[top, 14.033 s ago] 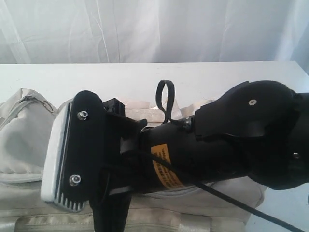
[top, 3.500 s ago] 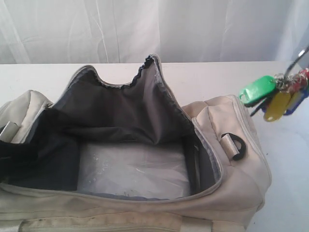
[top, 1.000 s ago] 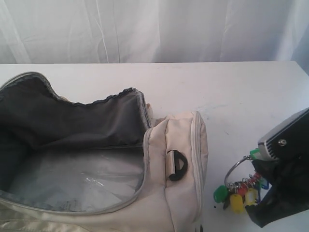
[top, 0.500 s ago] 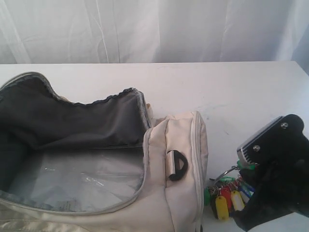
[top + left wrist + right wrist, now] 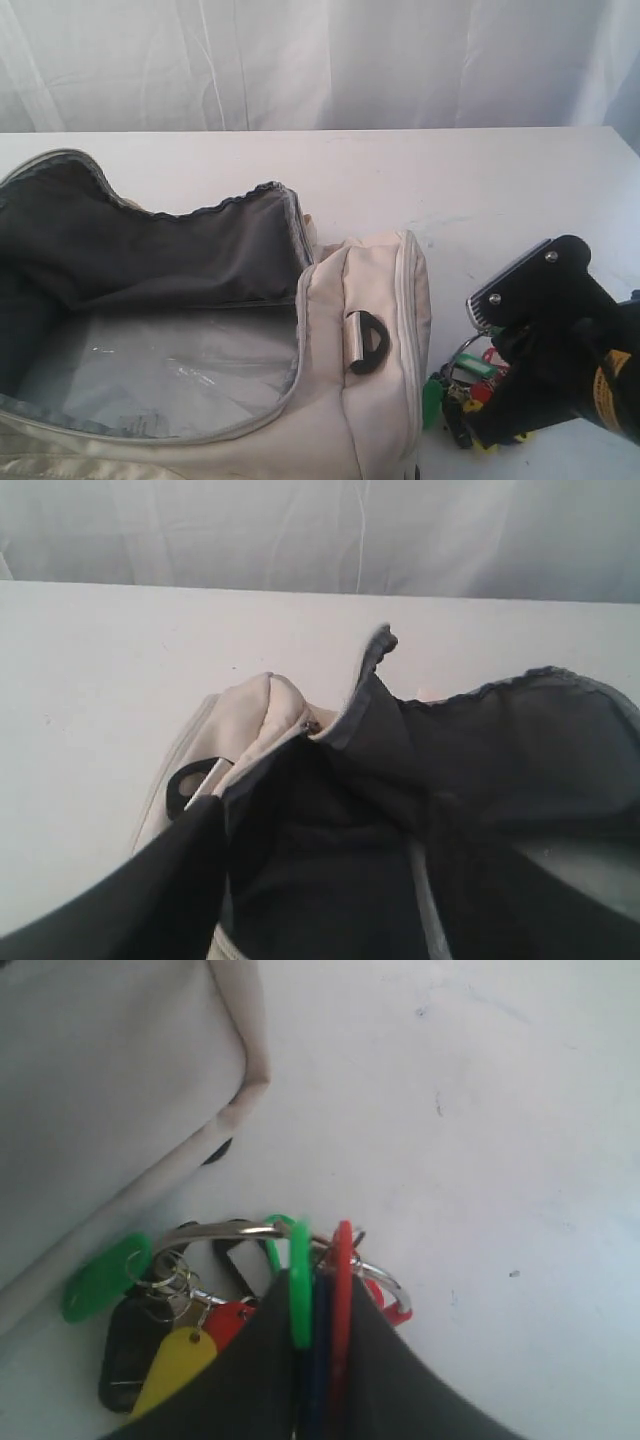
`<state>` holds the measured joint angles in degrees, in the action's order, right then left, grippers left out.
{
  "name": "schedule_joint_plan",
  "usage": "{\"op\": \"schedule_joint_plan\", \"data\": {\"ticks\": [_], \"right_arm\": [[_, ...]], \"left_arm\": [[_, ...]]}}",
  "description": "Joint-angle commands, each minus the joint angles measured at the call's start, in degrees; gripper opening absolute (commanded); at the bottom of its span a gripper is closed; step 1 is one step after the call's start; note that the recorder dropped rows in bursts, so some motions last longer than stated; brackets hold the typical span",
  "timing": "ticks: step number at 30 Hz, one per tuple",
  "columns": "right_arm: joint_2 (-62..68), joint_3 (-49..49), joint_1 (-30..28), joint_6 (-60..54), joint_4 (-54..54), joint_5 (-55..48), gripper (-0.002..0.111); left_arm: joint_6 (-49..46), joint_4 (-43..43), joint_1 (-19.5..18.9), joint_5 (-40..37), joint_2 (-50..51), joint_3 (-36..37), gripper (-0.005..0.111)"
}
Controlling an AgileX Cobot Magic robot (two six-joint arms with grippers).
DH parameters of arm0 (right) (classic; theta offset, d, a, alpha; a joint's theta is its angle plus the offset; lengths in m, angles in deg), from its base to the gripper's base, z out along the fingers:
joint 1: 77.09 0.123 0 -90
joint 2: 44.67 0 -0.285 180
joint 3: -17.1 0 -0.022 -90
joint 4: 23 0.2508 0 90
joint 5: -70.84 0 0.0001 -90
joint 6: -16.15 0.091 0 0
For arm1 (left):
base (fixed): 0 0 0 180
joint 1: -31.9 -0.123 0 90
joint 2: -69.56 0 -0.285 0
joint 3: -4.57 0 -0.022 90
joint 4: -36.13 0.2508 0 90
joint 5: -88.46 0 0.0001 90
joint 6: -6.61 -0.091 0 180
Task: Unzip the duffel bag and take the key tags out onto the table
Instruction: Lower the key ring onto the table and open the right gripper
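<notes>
1. Exterior view: the white table point(image 5: 450, 170) fills the scene. The bag point(image 5: 375, 400) lies at near left, unzipped, with grey lining and a pale bottom showing and a black D-ring point(image 5: 365, 342) on its right end.
2. Only this view shows the right arm point(image 5: 570, 370), which carries a yellow sticker point(image 5: 612, 388) whose writing is too small to read.
3. The left wrist view shows the bag's left end with a second D-ring point(image 5: 190, 780), the raised flap, and the left gripper point(image 5: 195, 840). One dark finger shows over the lining; the jaws are spread wide and nothing is seen grasped.
4. The right wrist view shows the right gripper point(image 5: 315, 1310) clenched on a green and a red tag of the key tags point(image 5: 180, 1355).
5. The metal ring point(image 5: 230, 1228) and the loose green, black and yellow tags seem to rest on the table, just right of the bag's right end, at the near edge. No writing on them can be made out.
</notes>
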<state>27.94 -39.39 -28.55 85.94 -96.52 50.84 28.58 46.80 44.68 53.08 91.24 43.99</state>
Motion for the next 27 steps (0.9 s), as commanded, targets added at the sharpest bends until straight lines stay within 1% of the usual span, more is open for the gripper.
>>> {"op": "schedule_joint_plan", "data": {"ticks": [1, 2, 4, 5, 6, 7, 10, 12, 15, 20, 23, 27], "right_arm": [[2.4, -0.1, -0.1, 5.6, -4.9, 0.2, 0.009], [2.9, -0.1, -0.1, 5.6, -4.9, 0.2, 0.013], [4.0, -0.1, -0.1, 5.9, -4.9, -0.7, 0.024], [4.2, -0.1, -0.1, 7.6, -4.9, -2.8, 0.034], [4.2, -0.1, -0.1, 8.8, -4.9, -4.1, 0.039], [4.2, -0.1, -0.1, 10.3, -5.6, -6.9, 0.048], [4.2, -0.1, -0.1, 16.7, -7.7, -11.7, 0.058], [3.8, -0.1, -0.1, 20.1, -9.4, -12.8, 0.060], [0.5, -0.1, -0.1, 23.2, -12.9, -11.6, 0.060], [-7.4, -0.1, -0.1, 23.4, -14.0, -12.2, 0.060], [-13.3, -0.1, -0.1, 23.3, -14.0, -12.2, 0.060], [-22.7, -0.1, -0.1, 22.8, -14.0, -12.2, 0.060]], "left_arm": [[-1.4, -1.7, -0.1, -2.6, -1.2, -0.2, 0.062], [-1.4, -1.9, -0.1, -2.7, -1.2, -0.2, 0.062], [-1.4, -1.9, -0.1, -2.7, -1.2, -0.2, 0.062], [-1.4, -1.9, -0.1, -2.7, -1.2, -0.2, 0.062], [-1.4, -1.9, -0.1, -2.7, -1.2, -0.2, 0.062], [-1.7, -1.9, -0.1, -2.7, -1.2, -0.2, 0.062], [-3.9, -2.4, -0.1, -2.7, -1.2, -0.2, 0.061], [-5.8, -3.6, -0.1, -2.7, -1.2, -0.2, 0.059], [-7.7, -4.2, -0.1, -2.7, -1.2, -0.2, 0.056], [-8.3, -4.8, -0.1, -2.7, -1.5, -0.2, 0.056], [-10.5, -6.4, -0.1, -2.0, -3.2, -0.2, 0.056], [-11.5, -6.4, -0.1, -2.4, -7.0, -0.2, 0.056]]}}
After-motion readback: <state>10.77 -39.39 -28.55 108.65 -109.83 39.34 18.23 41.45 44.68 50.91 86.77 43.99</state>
